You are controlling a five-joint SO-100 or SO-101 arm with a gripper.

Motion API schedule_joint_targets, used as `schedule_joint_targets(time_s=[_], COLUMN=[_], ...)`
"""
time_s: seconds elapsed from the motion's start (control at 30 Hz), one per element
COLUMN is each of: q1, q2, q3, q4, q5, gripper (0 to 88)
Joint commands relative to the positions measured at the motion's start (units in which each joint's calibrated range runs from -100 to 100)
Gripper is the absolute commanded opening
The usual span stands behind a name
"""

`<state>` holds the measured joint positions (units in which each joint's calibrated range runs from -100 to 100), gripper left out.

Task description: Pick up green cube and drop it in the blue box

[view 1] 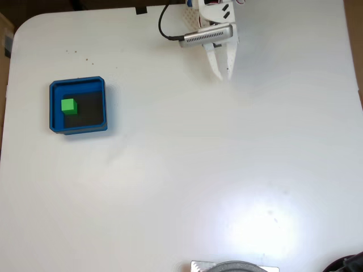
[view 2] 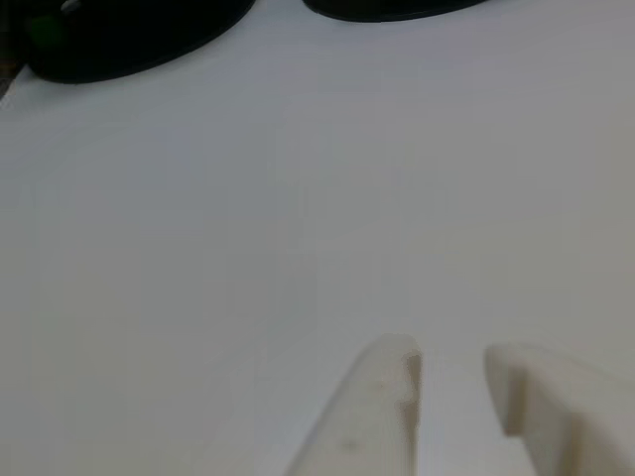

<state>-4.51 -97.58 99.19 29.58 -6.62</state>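
- The green cube point(view 1: 68, 105) sits inside the blue box point(view 1: 54, 107), on the dark floor of the box, toward the left wall as the fixed view shows it and a little above the middle.
- The cube rests on the floor of the box; no dark floor shows between it and the left wall.
- The blue box lies flat on the white table point(view 1: 187, 175), in the left part of the fixed view, well apart from the arm.
- The gripper point(view 1: 223, 74) is at the top of the fixed view, right of centre, with its white fingers pointing down the picture toward the middle of the table.
- A grey bar-shaped part point(view 1: 207, 35) lies across the arm just above the fingers, and a black cable point(view 1: 163, 25) loops from its left end up to the table's far edge.
- In the other view, two pale fingertips point(view 2: 382, 397) come in from the bottom edge with a narrow gap of bare table between them, so the claw is a little parted and holds nothing.
- That close view is soft and blurred, so how far the tips stand above the table is hard to tell; they seem to hang just over it.
- Two dark rounded shapes point(view 2: 129, 35) lie along the top edge of the other view, too blurred to name.
- At the bottom edge of the fixed view a grey round object point(view 1: 235, 267) pokes in, and a dark object point(view 1: 349, 264) fills the bottom right corner.
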Motion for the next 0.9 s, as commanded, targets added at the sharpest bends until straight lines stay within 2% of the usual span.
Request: schedule_joint_targets(time_s=[0.0,0.23,0.5,0.87], q1=[-2.7,-2.4,3.4,3.7], q2=[-1.3,-1.3,-1.3,-1.3], q3=[0.3,0.2,0.2,0.2], q4=[-1.3,-1.2,-1.2,-1.2], q5=[0.2,0.0,0.0,0.0], gripper=[1.3,1.4,1.4,1.4])
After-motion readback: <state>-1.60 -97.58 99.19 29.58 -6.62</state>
